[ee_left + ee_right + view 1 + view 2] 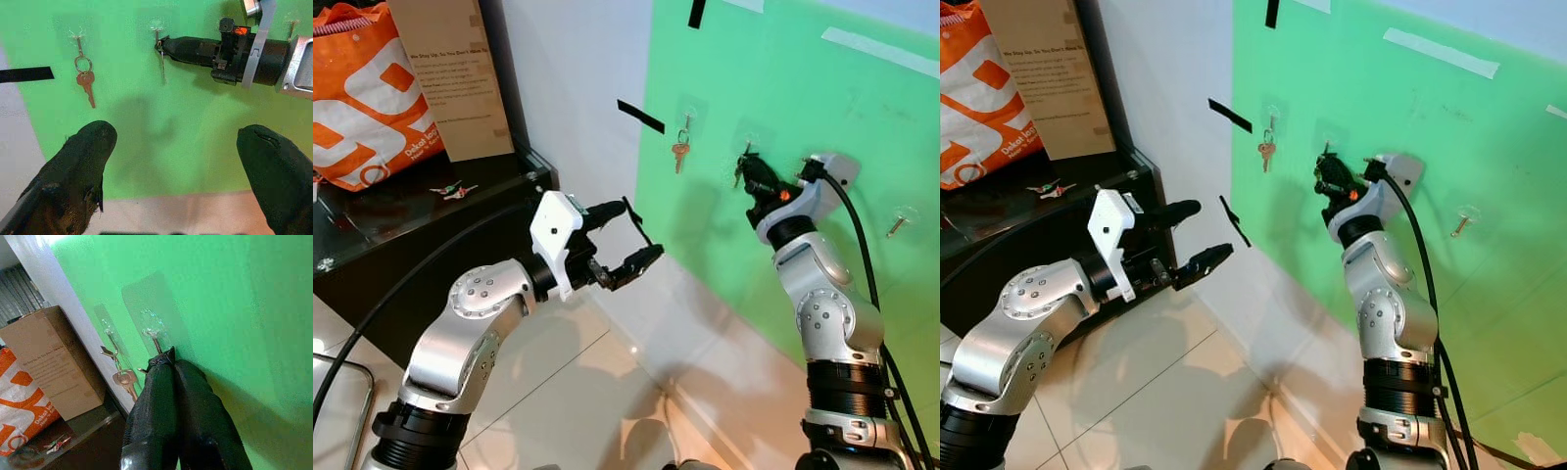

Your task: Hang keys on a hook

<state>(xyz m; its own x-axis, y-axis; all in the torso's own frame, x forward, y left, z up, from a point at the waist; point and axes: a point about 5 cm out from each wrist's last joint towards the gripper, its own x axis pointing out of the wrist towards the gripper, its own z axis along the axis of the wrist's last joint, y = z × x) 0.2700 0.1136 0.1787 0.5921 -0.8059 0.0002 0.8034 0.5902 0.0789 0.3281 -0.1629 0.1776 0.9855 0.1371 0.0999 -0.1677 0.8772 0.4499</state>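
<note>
On the green wall, three clear hooks sit in a row. The left hook carries a copper key [681, 149] on a ring. My right gripper [747, 157] is pressed against the middle hook [154, 338], fingers shut. A thin silver key [163, 68] hangs down from its tip right at that hook. The right hook [898, 223] is bare. My left gripper [644, 230] floats open in front of the wall, lower and left of the hooks, with nothing in it.
A black cabinet [431, 235] stands at the left against the white wall. On it are an orange bag [362, 98], a cardboard box [450, 73] and small keys [453, 189]. Black tape strips [639, 116] mark the wall. Pale floor tiles lie below.
</note>
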